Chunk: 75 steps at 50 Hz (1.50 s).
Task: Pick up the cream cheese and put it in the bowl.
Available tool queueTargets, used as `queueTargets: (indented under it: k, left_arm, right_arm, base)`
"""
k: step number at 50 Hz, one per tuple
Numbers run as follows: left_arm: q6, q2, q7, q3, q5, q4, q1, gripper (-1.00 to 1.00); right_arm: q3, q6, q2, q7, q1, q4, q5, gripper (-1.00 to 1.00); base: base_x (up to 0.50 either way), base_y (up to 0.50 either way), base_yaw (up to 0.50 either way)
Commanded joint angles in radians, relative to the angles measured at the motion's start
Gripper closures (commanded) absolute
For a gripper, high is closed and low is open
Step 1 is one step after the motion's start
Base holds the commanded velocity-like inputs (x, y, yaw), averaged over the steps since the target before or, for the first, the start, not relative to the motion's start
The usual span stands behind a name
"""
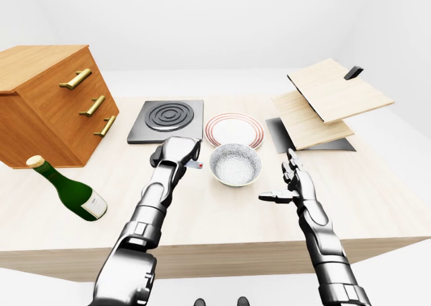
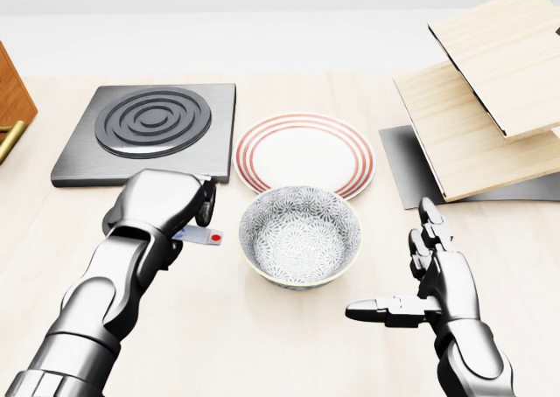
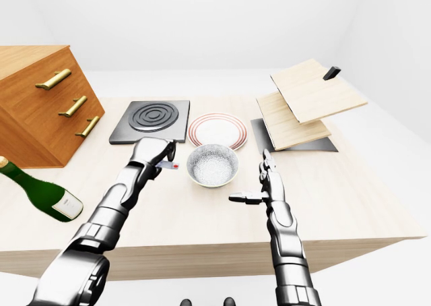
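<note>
Item: flat white cream cheese packet with red dot (image 2: 202,236), gripped in closed left robot hand (image 2: 166,206), raised near worktop (image 2: 289,344) centre, long axis aimed rightward at adjacent patterned grey ceramic bowl (image 2: 300,235). Right robot hand (image 2: 429,283) open (idle, farther).

The bowl (image 2: 300,237) has a grey-and-white floral pattern inside and a pale yellowish rim. The plate (image 2: 304,153) is white with red rings. The cream cheese (image 2: 201,235) shows white with a red dot. The hob (image 2: 149,132) is dark grey with concentric rings. The worktop (image 2: 262,344) is pale wood. The bottle (image 1: 71,191) is green, its label white. The drawers (image 1: 47,100) are orange-brown with brass handles.
</note>
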Motion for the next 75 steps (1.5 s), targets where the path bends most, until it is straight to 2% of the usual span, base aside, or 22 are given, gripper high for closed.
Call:
queueTargets:
  k: [1, 6, 13, 16, 21, 28, 33, 37, 43, 47, 50, 55, 64, 72, 75]
  left_arm:
    - [0.003, -0.001, -0.083, 0.027, 0.009, -0.180, 0.021, 1.00]
    - [0.005, -0.008, -0.089, 0.030, 0.006, -0.195, 0.015, 1.00]
    - [0.015, -0.008, -0.110, 0.030, 0.029, -0.253, 0.010, 1.00]
    - [0.021, -0.008, -0.152, 0.038, 0.023, -0.300, 0.005, 1.00]
    - [0.024, -0.016, -0.181, 0.037, 0.032, -0.356, 0.018, 1.00]
    - [0.028, -0.048, -0.164, 0.019, 0.046, -0.318, -0.010, 1.00]
    - [0.033, -0.084, -0.181, -0.001, 0.062, -0.333, -0.021, 1.00]
    - [0.037, -0.105, -0.185, -0.011, 0.072, -0.329, -0.031, 1.00]
    - [0.038, -0.158, -0.113, -0.037, 0.070, -0.223, -0.056, 1.00]
    - [0.040, -0.175, -0.086, -0.049, 0.074, -0.182, -0.070, 1.00]
    - [0.040, -0.183, -0.079, -0.052, 0.073, -0.170, -0.075, 1.00]
    - [0.048, -0.217, -0.020, -0.071, 0.081, -0.073, -0.106, 1.00]
    - [0.052, -0.249, -0.004, -0.082, 0.080, -0.035, -0.130, 1.00]
    - [0.060, -0.278, -0.031, -0.097, 0.097, -0.052, -0.134, 1.00]
    - [0.062, -0.290, -0.039, -0.102, 0.102, -0.057, -0.131, 1.00]
  right_arm:
    - [0.000, 0.002, 0.001, 0.002, 0.004, -0.008, 0.002, -1.00]
    - [-0.001, -0.006, 0.001, 0.003, 0.005, 0.000, 0.001, -1.00]
    - [-0.006, 0.010, -0.002, 0.002, 0.010, -0.024, 0.008, -1.00]
    - [-0.008, 0.010, -0.002, 0.003, 0.014, -0.031, 0.009, -1.00]
    - [-0.010, 0.011, -0.002, 0.003, 0.015, -0.033, 0.011, -1.00]
    - [-0.013, 0.010, -0.004, 0.002, 0.015, -0.031, 0.015, -1.00]
    - [-0.015, -0.003, -0.005, 0.007, 0.016, -0.015, 0.016, -1.00]
    - [-0.018, -0.001, -0.008, 0.007, 0.023, -0.024, 0.019, -1.00]
    - [-0.019, 0.038, -0.004, 0.010, 0.053, -0.106, 0.023, -1.00]
    - [-0.027, 0.020, -0.006, 0.015, 0.040, -0.074, 0.023, -1.00]
    - [-0.026, 0.018, -0.006, 0.015, 0.040, -0.070, 0.022, -1.00]
    - [-0.024, 0.022, -0.005, 0.015, 0.038, -0.071, 0.025, -1.00]
    - [-0.030, 0.027, -0.008, 0.019, 0.043, -0.084, 0.032, -1.00]
    - [-0.032, 0.027, -0.009, 0.022, 0.043, -0.083, 0.034, -1.00]
    - [-0.032, 0.040, -0.007, 0.019, 0.047, -0.101, 0.037, -1.00]
  base:
    - [0.00, 0.00, 0.00]
    - [0.00, 0.00, 0.00]
    - [0.00, 0.00, 0.00]
    - [0.00, 0.00, 0.00]
    - [0.00, 0.00, 0.00]
    - [0.00, 0.00, 0.00]
    - [0.00, 0.00, 0.00]
    - [0.00, 0.00, 0.00]
    - [0.00, 0.00, 0.00]
    - [0.00, 0.00, 0.00]
    - [0.00, 0.00, 0.00]
    - [0.00, 0.00, 0.00]
    - [0.00, 0.00, 0.00]
    - [0.00, 0.00, 0.00]
    - [0.00, 0.00, 0.00]
